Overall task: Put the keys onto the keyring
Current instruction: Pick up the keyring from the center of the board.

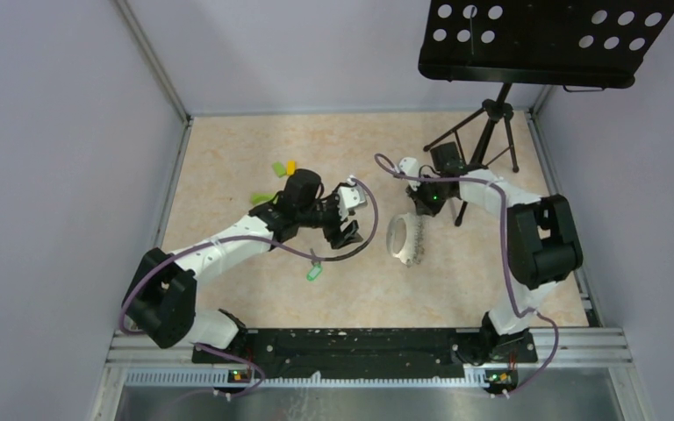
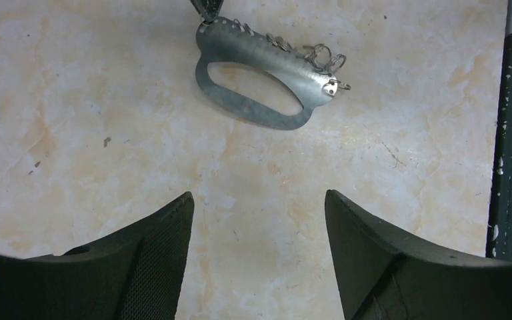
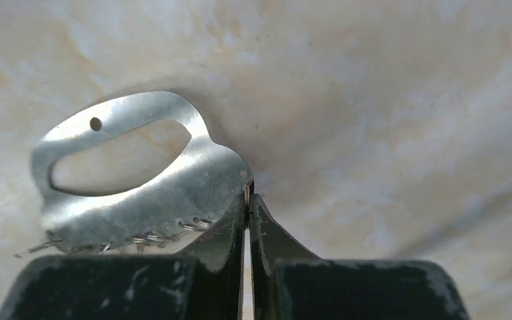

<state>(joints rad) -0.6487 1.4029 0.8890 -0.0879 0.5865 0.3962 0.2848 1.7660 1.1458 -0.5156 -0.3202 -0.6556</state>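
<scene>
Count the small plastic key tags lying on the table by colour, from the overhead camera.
Small bright green plastic tags: 3
Small yellow plastic tag: 1
Total: 4

A high camera behind my bases looks down over the whole table (image 1: 228, 158). Both wrist cameras sit low and close, viewing the same keyring (image 2: 260, 57) from opposite sides, also seen from above.

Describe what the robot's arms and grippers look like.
The left arm and right arm both have white links and bulky black joints, each trailed by a purple cable. The left gripper and right gripper have black wedge-shaped fingers, the right's scuffed whitish.
</scene>
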